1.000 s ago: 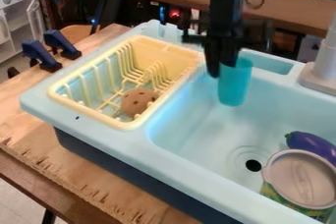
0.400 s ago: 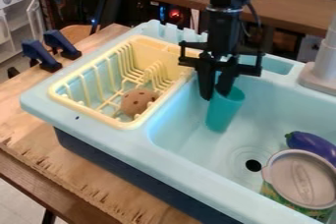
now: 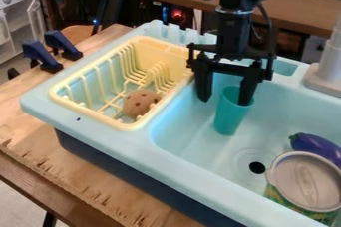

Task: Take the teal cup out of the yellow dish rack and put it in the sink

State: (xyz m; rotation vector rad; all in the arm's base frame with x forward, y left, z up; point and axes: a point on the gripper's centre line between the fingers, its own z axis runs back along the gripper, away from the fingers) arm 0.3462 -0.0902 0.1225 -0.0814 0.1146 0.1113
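One cup (image 3: 228, 119) in sink (image 3: 180, 164), jaws spread wide nr rim; prob release step, nxt move needs lift w/o snagging.

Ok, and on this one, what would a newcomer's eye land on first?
Probably the black gripper, fingers spread around the rim of the teal cup near the back left of the basin in the light-blue toy sink. Next, the glossy purple eggplant at the basin's right side, beside a round grey dish. Then the pale yellow dish rack on the left, with a spotted brown toy in it.
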